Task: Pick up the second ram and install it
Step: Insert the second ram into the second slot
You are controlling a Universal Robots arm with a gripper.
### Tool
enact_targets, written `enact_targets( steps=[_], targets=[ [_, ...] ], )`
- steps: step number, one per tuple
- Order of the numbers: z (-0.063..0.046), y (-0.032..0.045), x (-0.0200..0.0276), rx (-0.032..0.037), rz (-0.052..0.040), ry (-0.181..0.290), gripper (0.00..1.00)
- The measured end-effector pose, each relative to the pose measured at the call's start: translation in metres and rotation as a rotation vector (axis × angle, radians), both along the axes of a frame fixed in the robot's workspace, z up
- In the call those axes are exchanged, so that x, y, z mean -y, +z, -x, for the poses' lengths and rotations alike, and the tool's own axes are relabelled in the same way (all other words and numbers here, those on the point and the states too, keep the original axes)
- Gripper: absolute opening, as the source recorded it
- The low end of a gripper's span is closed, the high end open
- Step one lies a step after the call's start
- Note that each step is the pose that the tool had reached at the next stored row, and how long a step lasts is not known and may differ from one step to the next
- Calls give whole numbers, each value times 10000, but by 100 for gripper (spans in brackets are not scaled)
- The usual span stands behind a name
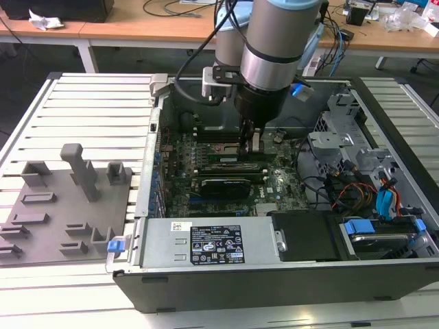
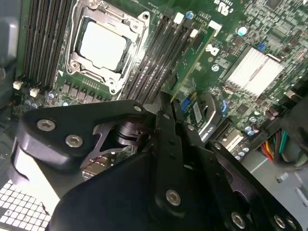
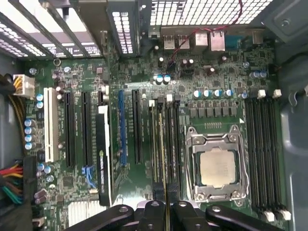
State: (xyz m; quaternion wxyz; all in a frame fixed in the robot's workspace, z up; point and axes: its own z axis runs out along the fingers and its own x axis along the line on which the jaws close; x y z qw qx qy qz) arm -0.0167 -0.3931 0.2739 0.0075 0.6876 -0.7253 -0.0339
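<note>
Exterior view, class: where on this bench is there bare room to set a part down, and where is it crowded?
Bare room: the slatted bench top behind the grey tray. Crowded: inside the case, where the claw sits over the motherboard, and the cable-filled drive bay at the exterior view's right.

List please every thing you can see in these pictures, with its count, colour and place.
case: one, black, open, on the table
table: one, pale, slatted, under everything
tray: one, grey, at the exterior view's left of the case
board: one, green, inside the case
CPU: one, silver, in its socket on the board
slots: two groups, black, on both sides of the CPU
card: one, black, upright on the board
ram: one, green, gripped by the tool, over the slots
arm: one, silver-grey, above the case
tool: one, black, closed on the ram
</note>
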Motion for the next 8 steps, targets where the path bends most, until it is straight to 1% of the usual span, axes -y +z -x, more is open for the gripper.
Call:
enact_targets(
  steps=[2, 3, 8],
  targets=[
    [35, -28, -17, 1, 48, -8, 13],
    [53, -70, -31, 1, 49, -21, 13],
    [56, -113, -59, 1, 51, -23, 13]
  ],
)
